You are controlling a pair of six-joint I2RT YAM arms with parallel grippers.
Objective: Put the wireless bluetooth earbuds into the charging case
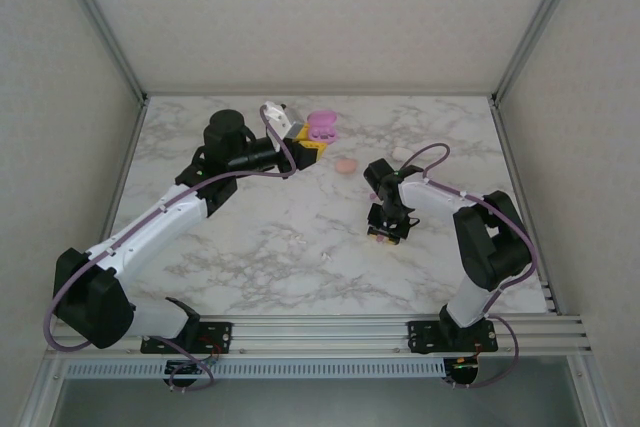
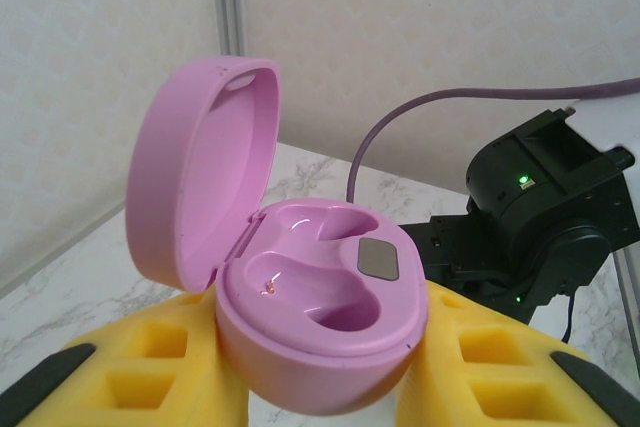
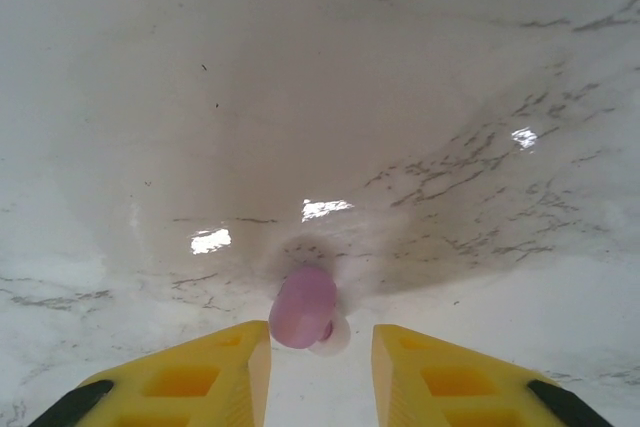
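Note:
The charging case is pink, and its lid stands open over two empty wells. My left gripper is shut on the case's base, a yellow finger on each side. From above, this gripper holds the case at the back middle of the table. A purple earbud with a whitish tip lies on the marble. My right gripper hangs open just over it, the bud close against the left finger. From above, the right gripper points down at the table's right middle.
A small peach rounded thing lies just right of the case. A whitish piece lies further right. A tiny speck lies mid-table. Walls enclose three sides.

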